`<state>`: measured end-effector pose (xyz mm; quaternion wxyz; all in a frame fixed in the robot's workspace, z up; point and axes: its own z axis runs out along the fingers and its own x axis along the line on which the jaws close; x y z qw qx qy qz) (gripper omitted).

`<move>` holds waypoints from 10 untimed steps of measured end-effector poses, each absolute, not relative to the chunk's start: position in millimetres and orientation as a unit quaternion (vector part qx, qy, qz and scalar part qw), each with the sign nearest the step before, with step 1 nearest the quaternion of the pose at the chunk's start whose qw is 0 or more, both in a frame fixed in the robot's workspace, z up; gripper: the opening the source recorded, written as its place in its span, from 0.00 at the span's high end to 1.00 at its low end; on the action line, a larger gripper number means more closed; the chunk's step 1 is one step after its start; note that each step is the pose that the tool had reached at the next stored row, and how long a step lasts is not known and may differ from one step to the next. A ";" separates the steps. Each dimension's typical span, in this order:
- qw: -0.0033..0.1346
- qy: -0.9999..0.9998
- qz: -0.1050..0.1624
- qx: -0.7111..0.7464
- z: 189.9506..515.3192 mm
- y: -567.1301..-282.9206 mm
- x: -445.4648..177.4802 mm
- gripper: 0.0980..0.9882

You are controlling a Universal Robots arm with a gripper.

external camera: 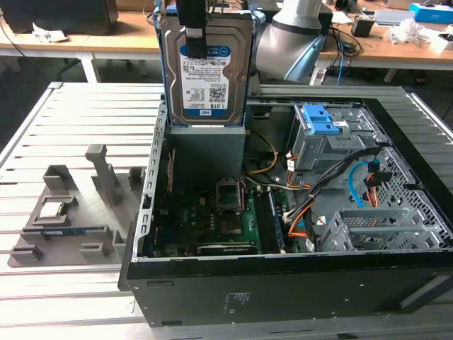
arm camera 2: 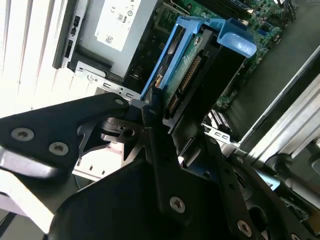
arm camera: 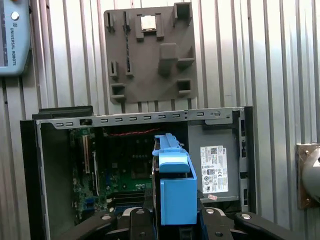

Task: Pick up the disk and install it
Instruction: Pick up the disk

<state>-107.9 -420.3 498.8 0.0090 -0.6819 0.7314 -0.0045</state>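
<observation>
The disk, a silver hard drive with a white-and-blue label and a blue bracket around it, hangs upright over the rear of the open computer case. My gripper is shut on its upper end, one black finger lying across the label. In both wrist views the black fingers clamp the drive by its flat faces. The blue bracket points down toward the case interior, and the drive's connector edge shows in the second wrist view.
Inside the case are the motherboard, a grey power supply just below the disk, a grey drive bay with a blue latch, orange and black cables, and a perforated cage. A grey fixture plate lies on the exterior view's left.
</observation>
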 end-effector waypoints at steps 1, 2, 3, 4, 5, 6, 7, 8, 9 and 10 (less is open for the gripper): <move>0.009 0.731 -0.005 -0.682 498.6 -424.3 -107.9 0.70; 0.009 0.731 -0.004 -0.682 498.4 -426.7 -107.9 0.70; 0.009 0.731 -0.005 -0.682 498.4 -429.2 -107.9 0.70; 0.009 0.731 -0.005 -0.682 498.2 -433.3 -107.9 0.70; 0.009 0.731 -0.005 -0.682 498.0 -436.2 -107.9 0.70; 0.009 0.731 -0.005 -0.682 497.9 -438.7 -107.9 0.70; 0.009 0.731 -0.005 -0.682 497.7 -441.5 -107.9 0.70; 0.009 0.731 -0.005 -0.682 497.6 -444.0 -107.9 0.70; 0.009 0.731 -0.005 -0.682 497.6 -446.4 -107.9 0.70; 0.009 0.731 -0.005 -0.682 497.4 -448.9 -107.9 0.70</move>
